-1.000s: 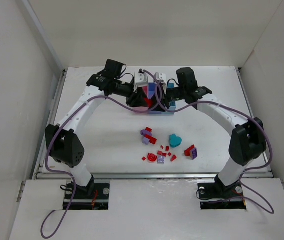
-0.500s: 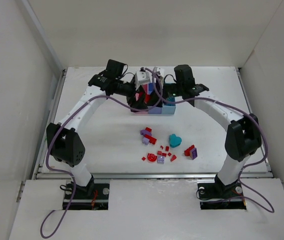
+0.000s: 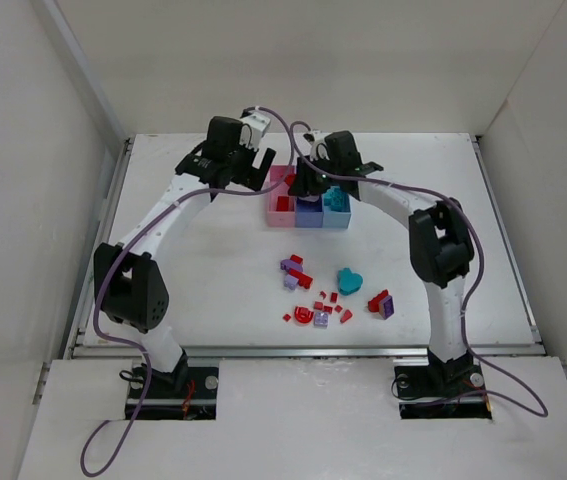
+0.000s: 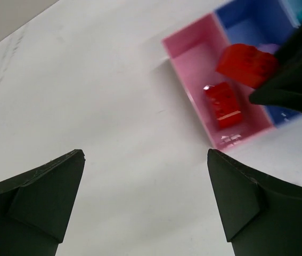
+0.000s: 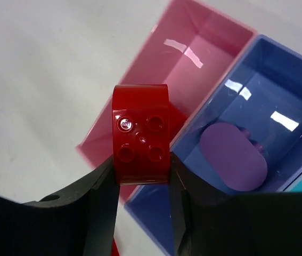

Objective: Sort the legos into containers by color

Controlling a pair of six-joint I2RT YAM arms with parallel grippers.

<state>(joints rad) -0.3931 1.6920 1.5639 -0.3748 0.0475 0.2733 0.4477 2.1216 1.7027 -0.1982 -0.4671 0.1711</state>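
My right gripper (image 5: pixel 141 176) is shut on a red brick (image 5: pixel 141 133), held above the wall between the pink bin (image 5: pixel 193 48) and the purple-blue bin (image 5: pixel 270 85). A lilac piece (image 5: pixel 234 156) lies in the purple-blue bin. My left gripper (image 4: pixel 145 160) is open and empty over bare table, just left of the pink bin (image 4: pixel 190 56), where another red brick (image 4: pixel 223 104) lies. From above, the three containers (image 3: pixel 308 222) sit mid-table at the back, with the right gripper (image 3: pixel 301 183) over them and the left gripper (image 3: pixel 259 173) beside them. Loose legos (image 3: pixel 313 295), a teal heart (image 3: pixel 349 281) among them, lie nearer the arms.
A red and purple piece (image 3: pixel 381 303) lies apart at the right of the loose pile. The light blue bin (image 3: pixel 336 205) holds a teal piece. White walls enclose the table on the left, back and right.
My left gripper opened, left a red brick in my right gripper and drew back to the left. My right gripper came down with its red brick, over the bins.
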